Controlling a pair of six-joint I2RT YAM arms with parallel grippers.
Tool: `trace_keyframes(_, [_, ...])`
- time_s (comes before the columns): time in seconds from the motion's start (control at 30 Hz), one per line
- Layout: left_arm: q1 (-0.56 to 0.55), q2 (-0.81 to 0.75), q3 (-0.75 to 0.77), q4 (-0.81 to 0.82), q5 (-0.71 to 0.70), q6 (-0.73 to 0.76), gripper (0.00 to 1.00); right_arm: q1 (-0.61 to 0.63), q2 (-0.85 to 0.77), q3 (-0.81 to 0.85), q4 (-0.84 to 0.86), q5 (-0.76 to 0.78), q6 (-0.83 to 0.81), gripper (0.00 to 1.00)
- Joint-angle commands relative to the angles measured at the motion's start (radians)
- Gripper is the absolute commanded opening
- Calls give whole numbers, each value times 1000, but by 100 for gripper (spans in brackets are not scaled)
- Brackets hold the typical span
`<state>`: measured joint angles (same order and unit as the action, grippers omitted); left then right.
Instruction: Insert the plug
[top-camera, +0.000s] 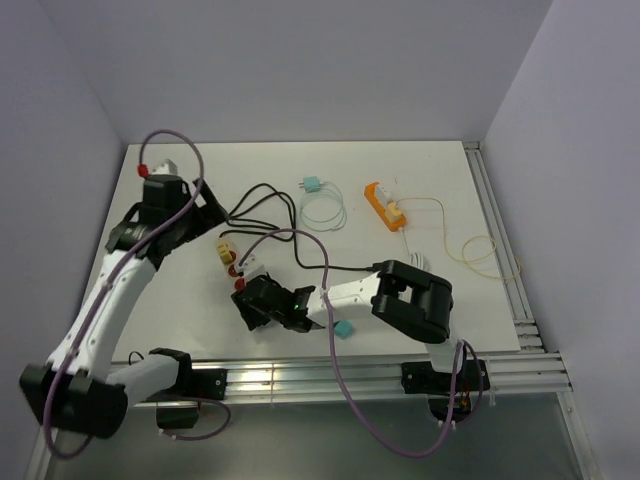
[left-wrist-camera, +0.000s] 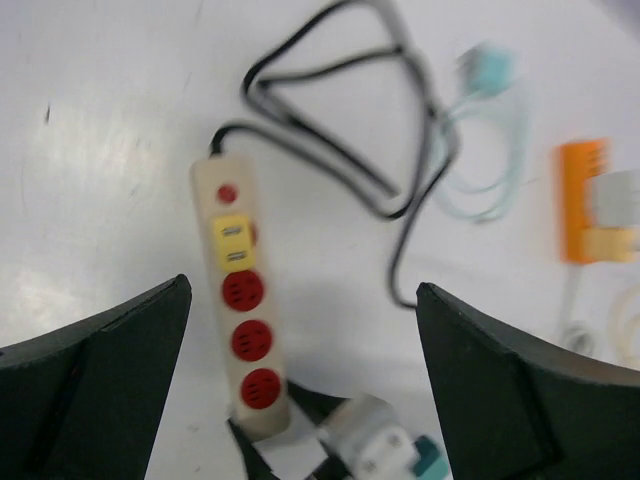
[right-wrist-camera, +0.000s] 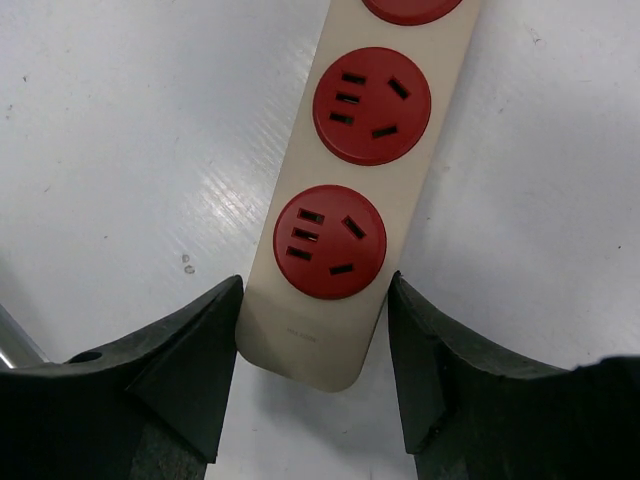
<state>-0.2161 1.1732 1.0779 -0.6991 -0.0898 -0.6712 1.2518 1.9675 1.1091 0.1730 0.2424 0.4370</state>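
Observation:
A beige power strip (top-camera: 229, 259) with red sockets lies on the white table. It also shows in the left wrist view (left-wrist-camera: 246, 335) and the right wrist view (right-wrist-camera: 365, 150). A yellow plug (left-wrist-camera: 232, 243) sits in its socket nearest the red switch (left-wrist-camera: 227, 193). My right gripper (right-wrist-camera: 315, 285) is opening around the strip's free end, a finger (right-wrist-camera: 195, 360) on each side. In the top view it (top-camera: 245, 296) lies low at the strip's near end. My left gripper (left-wrist-camera: 302, 290) is open and empty, hovering above the strip, and is at the left in the top view (top-camera: 207, 203).
The strip's black cable (top-camera: 268, 212) loops behind it. A teal plug (top-camera: 312, 185) with a pale coiled wire lies at the back centre. An orange strip (top-camera: 384, 206) with a plug and a yellow wire lies to the right. Metal rails (top-camera: 330, 377) run along the near edge.

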Motion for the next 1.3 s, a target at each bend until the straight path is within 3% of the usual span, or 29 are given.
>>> trace_keyframes(0.0, [4, -167, 71, 18, -33, -33, 100, -9, 28, 29, -193, -2, 19, 59])
trace_keyframes(0.07, [4, -246, 80, 42, -8, -31, 99, -12, -30, 37, -220, 33, 22, 100])
trace_keyframes(0.27, [4, -353, 47, 62, 80, -7, 99, -48, -203, 75, -446, 175, 124, 100])
trace_keyframes(0.4, [4, -369, -5, 99, 176, 7, 99, -74, -326, -1, -613, 279, 245, 100])
trace_keyframes(0.63, [4, -371, -93, 162, 282, 7, 100, -146, -557, -202, -742, 172, 391, 100])
trace_keyframes(0.87, [4, -359, -118, 188, 324, 16, 100, -176, -696, -353, -702, 51, 482, 92])
trace_keyframes(1.07, [3, -372, -142, 220, 381, 18, 99, -173, -671, -390, -613, -43, 355, 78])
trace_keyframes(1.27, [3, -395, -153, 205, 378, 27, 99, -170, -621, -379, -622, -37, 292, 76])
